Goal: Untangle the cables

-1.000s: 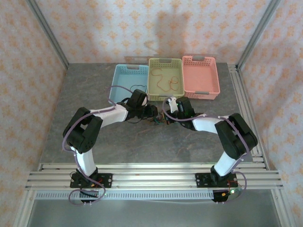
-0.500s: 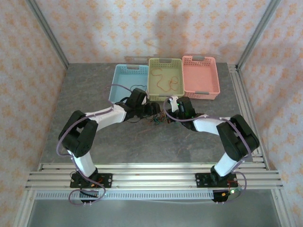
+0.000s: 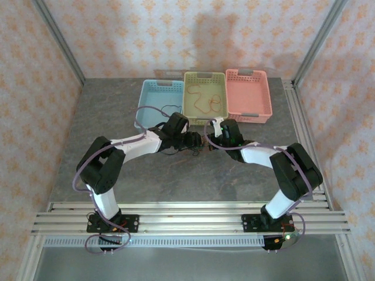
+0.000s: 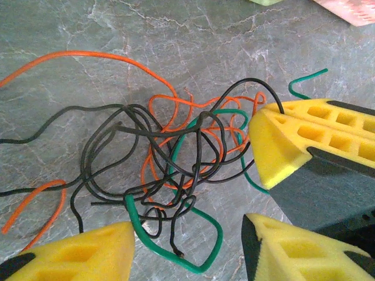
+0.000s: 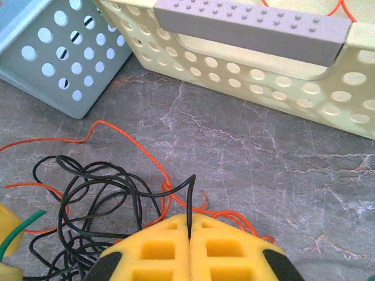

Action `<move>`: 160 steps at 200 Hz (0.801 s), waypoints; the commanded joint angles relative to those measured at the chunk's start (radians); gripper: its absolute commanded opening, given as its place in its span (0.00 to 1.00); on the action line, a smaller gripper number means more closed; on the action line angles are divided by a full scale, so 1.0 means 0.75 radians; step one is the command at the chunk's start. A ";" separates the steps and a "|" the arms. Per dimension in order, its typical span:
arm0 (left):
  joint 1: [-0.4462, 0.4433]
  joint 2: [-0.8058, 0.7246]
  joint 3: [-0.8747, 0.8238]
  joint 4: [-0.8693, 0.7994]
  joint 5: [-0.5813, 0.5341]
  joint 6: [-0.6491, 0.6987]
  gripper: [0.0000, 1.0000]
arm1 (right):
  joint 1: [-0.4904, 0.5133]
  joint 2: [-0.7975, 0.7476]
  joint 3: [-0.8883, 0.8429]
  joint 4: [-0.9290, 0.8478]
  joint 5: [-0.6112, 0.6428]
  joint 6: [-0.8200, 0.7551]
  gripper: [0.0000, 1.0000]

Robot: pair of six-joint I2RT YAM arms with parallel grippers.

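Over the last second the left gripper has slid toward three o'clock until it nearly meets the right gripper. Its jaws now stand apart astride a green cable that loops out at six o'clock of the tangle of cables on the table, so I'd say it is lining up a pull. The right one has hardly budged and is pressed shut on the end of a black cable. Beyond, at twelve o'clock, one orange cable lies alone in the yellow-green basket, same as before.
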 commanded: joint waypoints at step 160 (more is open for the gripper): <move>-0.009 0.042 0.060 -0.068 0.006 0.039 0.04 | -0.020 -0.098 -0.067 0.071 0.215 0.014 0.00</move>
